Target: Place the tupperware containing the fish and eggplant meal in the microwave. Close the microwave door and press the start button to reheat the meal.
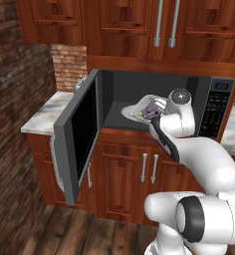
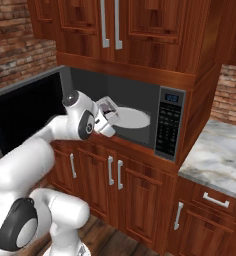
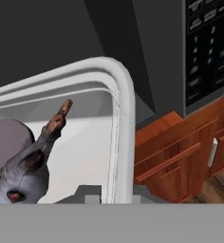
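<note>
The microwave door hangs wide open, swung out to the left with its black glass facing the room, so the dark cavity of the microwave is fully exposed. The keypad strip with its little blue display sits on the right side of the box, under the wooden upper cabinets.

The arm reaches up from the base and the hand is right at the front opening of the cavity, carrying the tupperware. The tray is tilted, not level, with its open side tipped toward the left camera, and it sits at the mouth of the microwave over the front edge of the round white turntable. Can't tell for sure whether the tray bottom touches the turntable or floats just above it.

In the hand view the flared rim of the tupperware is pinched at the bottom of the picture, so the hand is clamped on that rim. Inside the tray the fish and eggplant meal shows as a grey fish with a purple lump beside it; from the left base view a bright green bit shows too.

Lower cabinets below, marble table off to the right.
</note>
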Motion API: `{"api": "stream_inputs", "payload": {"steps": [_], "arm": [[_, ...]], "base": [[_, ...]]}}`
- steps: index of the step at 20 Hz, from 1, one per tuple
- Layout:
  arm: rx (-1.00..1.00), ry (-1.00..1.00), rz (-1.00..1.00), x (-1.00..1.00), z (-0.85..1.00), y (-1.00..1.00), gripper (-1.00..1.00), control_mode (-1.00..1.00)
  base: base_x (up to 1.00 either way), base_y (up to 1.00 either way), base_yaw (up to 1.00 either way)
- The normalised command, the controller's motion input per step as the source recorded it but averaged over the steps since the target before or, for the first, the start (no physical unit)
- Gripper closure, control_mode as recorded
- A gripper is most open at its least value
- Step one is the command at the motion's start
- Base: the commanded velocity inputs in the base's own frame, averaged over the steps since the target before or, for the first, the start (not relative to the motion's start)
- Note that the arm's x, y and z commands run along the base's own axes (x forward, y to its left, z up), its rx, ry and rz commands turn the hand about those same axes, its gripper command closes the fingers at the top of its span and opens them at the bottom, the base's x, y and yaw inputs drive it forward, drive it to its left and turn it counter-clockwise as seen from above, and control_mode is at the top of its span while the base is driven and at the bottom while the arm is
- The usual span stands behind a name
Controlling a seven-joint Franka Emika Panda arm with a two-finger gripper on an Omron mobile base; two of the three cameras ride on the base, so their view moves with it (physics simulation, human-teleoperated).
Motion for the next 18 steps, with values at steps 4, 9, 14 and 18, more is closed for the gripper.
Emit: {"api": "stream_inputs", "payload": {"steps": [4, 9, 14, 18], "arm": [[0.0, 0.0, 0.0, 0.3, -0.28, -0.21, 1.0, -1.0], [0.0, 0.0, 0.0, 0.27, -0.28, -0.14, 1.0, -1.0], [0.0, 0.0, 0.0, 0.32, -0.16, -0.1, 1.0, -1.0], [0.0, 0.0, 0.0, 0.48, 0.0, -0.03, 1.0, -1.0]], "base": [[0.0, 0.0, 0.0], [0.0, 0.0, 0.0], [0.0, 0.0, 0.0], [0.0, 0.0, 0.0]]}}
